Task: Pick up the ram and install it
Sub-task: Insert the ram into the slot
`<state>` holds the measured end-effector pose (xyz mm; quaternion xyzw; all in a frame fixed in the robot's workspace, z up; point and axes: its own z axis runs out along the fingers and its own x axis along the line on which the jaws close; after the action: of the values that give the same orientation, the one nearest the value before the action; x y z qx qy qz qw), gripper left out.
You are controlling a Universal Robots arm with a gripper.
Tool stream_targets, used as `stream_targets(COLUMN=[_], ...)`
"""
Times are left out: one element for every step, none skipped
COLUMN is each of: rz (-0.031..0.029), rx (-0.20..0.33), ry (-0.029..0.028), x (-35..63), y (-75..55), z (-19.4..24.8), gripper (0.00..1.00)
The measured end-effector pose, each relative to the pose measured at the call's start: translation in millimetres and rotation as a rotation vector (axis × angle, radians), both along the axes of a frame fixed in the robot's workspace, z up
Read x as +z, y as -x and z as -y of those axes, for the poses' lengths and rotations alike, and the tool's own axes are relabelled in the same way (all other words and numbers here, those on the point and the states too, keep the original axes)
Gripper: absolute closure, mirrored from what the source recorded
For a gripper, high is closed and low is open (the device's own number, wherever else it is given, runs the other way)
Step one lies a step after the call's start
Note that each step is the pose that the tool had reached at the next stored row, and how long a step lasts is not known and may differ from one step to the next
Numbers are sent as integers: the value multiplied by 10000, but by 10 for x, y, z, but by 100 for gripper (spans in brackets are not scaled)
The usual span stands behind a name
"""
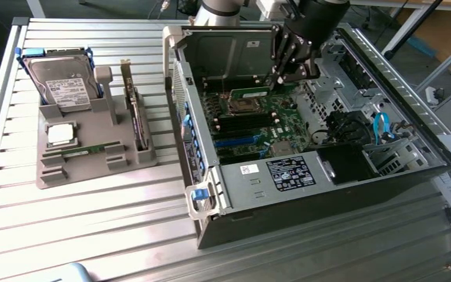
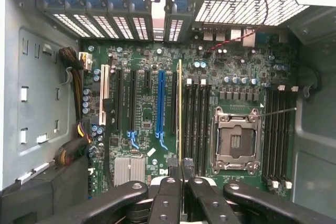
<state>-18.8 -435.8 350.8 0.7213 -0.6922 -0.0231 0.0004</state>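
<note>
Hand (image 1: 290, 77): clamping nearly closed on the ram (image 1: 251, 92), holding it on edge inside the open computer case (image 1: 234, 182), over the motherboard (image 1: 280, 126), at the processor socket's (image 1: 245, 107) twelve o'clock in the exterior view. Parts tray (image 1: 92, 158) is sitting at the case's nine o'clock.

We count one black metal computer case (image 1: 304, 214), one grey plastic holder (image 1: 92, 167), one silver hard drive (image 1: 65, 85), one silver processor chip (image 1: 59, 134), two thin green ram sticks (image 1: 249, 92) (image 1: 80, 151).
</note>
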Motion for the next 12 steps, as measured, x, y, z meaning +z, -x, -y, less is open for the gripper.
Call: stream_targets(rz=[0,1,0,0,1,0,1,1,0,0,0,0], rx=[0,0,-1,0,0,0,-1,-1,0,1,0,0], ry=[0,0,0,0,-1,1,0,-1,0,0,0,0], x=[0,0,-1,-1,-2,-8,-12,-14,-15,-17,-19,-21], y=[-11,-20,-29,-41,-48,-48,-48,-48,-48,-49,-48,-48], z=[0,0,0,0,0,-8,-20,-26,-32,-36,-41,-47], gripper=[88,88,88,88,88,88,88,88,88,88,88,88])
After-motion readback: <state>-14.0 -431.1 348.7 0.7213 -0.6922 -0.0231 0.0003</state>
